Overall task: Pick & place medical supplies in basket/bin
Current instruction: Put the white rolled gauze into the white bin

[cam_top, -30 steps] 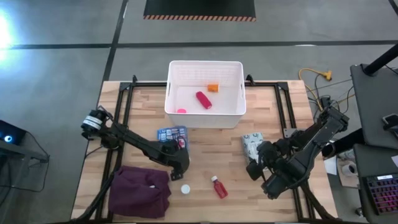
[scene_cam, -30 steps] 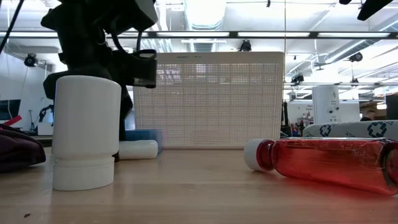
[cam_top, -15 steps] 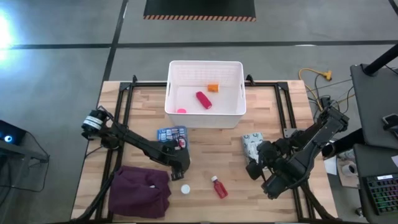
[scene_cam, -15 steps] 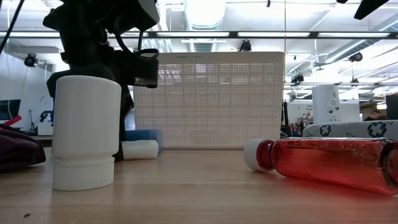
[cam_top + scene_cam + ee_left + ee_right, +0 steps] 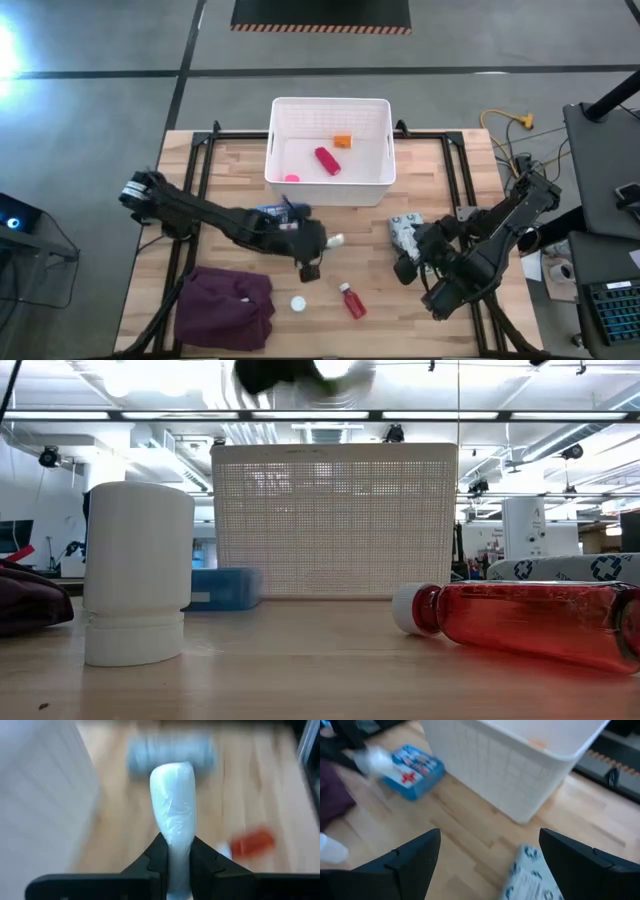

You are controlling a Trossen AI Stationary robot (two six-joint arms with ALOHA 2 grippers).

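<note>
My left gripper (image 5: 322, 241) hangs above the table's middle, shut on a white wrapped roll (image 5: 171, 805). The blue first-aid box (image 5: 272, 213) lies flat behind it, partly under the arm. Farther back stands the white basket (image 5: 330, 101), which holds a red tube (image 5: 327, 160), an orange piece and a pink piece. A red bottle (image 5: 351, 300) lies on its side near the front edge, beside an upright small white container (image 5: 297, 303). My right gripper (image 5: 490, 870) is open, just in front of the patterned packet (image 5: 405, 232) at the right. My left gripper pinches the white roll between its two fingers near one end (image 5: 176, 854). The fingers come from the table's left, and the roll lies along them. Its free end (image 5: 338, 240) sticks out toward the table's right. The roll is lifted clear of the table.
A maroon cloth (image 5: 225, 305) lies bunched at the front left. Black frame rails (image 5: 200, 160) run along the table's left and right sides. Bare wood shows between the basket and the red bottle.
My left gripper has shut on the white roll that lay by the blue box. It has lifted the roll clear of the table and carried it up and toward the table's right edge. In the low view the arm has risen to the top.
</note>
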